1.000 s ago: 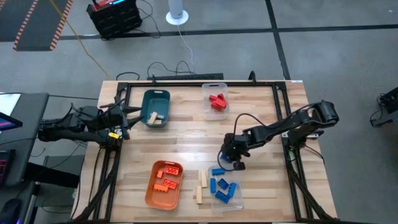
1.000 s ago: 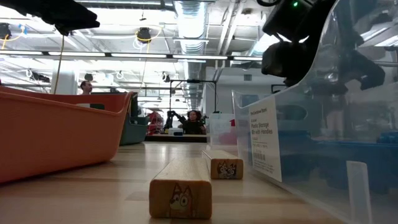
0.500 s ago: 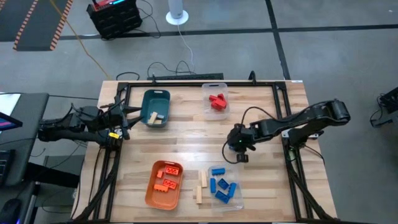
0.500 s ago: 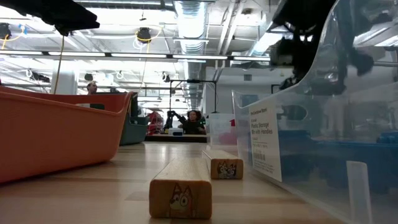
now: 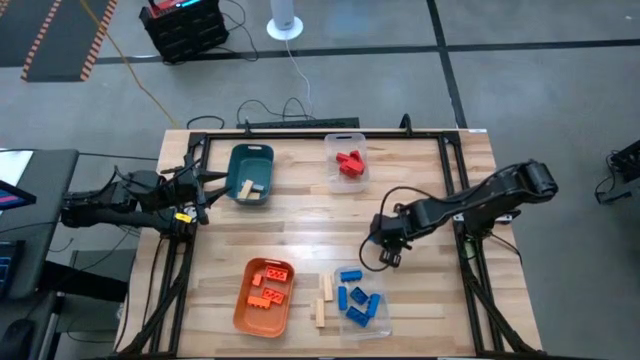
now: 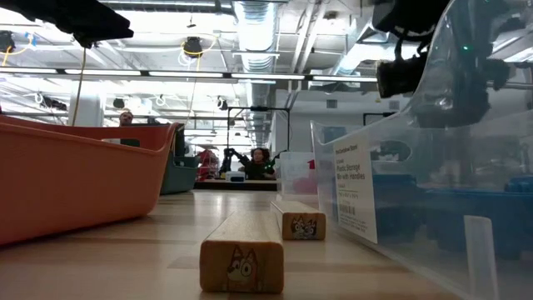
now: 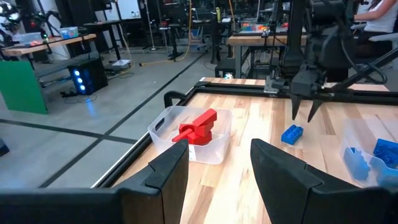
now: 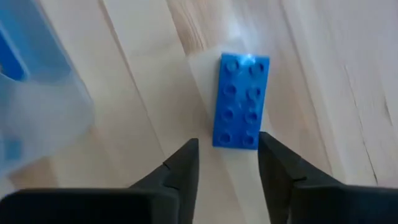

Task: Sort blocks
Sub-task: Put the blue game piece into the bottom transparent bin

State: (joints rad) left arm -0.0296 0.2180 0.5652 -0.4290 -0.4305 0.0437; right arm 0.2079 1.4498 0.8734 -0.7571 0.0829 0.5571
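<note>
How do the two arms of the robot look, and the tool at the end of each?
Both arms are dark and jointed. The right arm carries a looping black cable; its tool has two flat dark fingers. The left arm has a small yellow marking near its tool, also two broad dark fingers.

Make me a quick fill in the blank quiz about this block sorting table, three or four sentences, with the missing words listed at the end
1. The right gripper hovers with open fingers over a loose ____ brick lying flat on the table.
2. The clear bin at the table's far edge holds ____ bricks.
3. The teal tray holds light ____ pieces.
4. The orange bricks lie in the ____ tray.

Missing words: blue; red; wood; orange
</note>
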